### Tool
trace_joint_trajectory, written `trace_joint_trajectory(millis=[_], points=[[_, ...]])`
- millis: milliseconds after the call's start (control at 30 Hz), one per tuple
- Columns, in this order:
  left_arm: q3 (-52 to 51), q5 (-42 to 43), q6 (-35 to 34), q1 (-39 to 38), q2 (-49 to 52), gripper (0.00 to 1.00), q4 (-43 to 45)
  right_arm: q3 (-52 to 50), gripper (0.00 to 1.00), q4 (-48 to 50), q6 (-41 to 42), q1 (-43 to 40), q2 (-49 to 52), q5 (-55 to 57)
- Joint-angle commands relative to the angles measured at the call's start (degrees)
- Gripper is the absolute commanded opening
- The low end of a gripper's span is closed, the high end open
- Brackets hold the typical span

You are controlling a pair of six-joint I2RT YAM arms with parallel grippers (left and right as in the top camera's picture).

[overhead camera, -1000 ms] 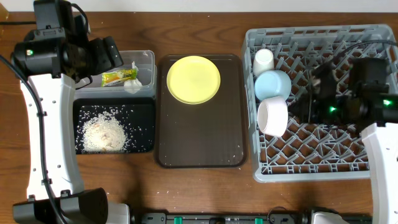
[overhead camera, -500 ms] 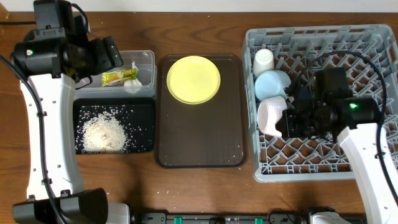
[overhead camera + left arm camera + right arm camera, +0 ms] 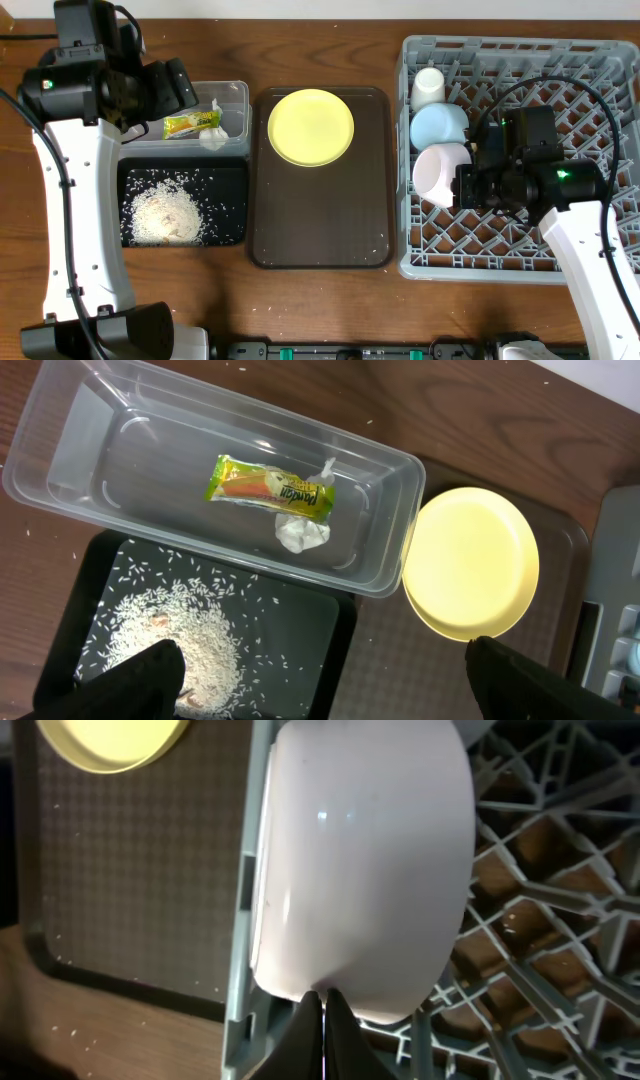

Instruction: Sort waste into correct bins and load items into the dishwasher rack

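Overhead first: got a clear tub point(image 3: 235, 92) at 10 o'clock with a green-and-yellow wrapper point(image 3: 185, 125) and a crumpled tissue point(image 3: 212, 137) inside. Just below at 8 o'clock, a black tray point(image 3: 236, 180) full of rice scraps point(image 3: 165, 213). Dead centre, a brown serving tray point(image 3: 320, 220) carrying a yellow plate point(image 3: 311, 127) at its 12 o'clock end. Over at 3 o'clock, the grey rack point(image 3: 520, 48) holding a white cup point(image 3: 428, 88), blue bowl point(image 3: 438, 127) and white-pinkish bowl point(image 3: 438, 172) down its 9 o'clock edge.

Versus a second ago: right gripper point(image 3: 322, 1005) now in from the rack's 3 o'clock side, pinched shut, tips right by that last bowl's outer wall, holding nothing. Rack nudged slightly toward 1 o'clock, dishes along with it. Meanwhile left gripper point(image 3: 322, 660) spread wide over the tub and black tray, empty, same spot as before.

White-pinkish bowl tipped on edge, mouth facing 9 o'clock. Wrapper's long axis roughly 9-to-3.
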Motion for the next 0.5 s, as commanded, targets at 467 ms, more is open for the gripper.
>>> trace_joint_trajectory(millis=[467], points=[[0.74, -0.7, -0.72, 0.24, -0.09, 0.93, -0.17, 3.82, 0.12, 4.13, -3.82, 0.68, 0.17, -10.97]])
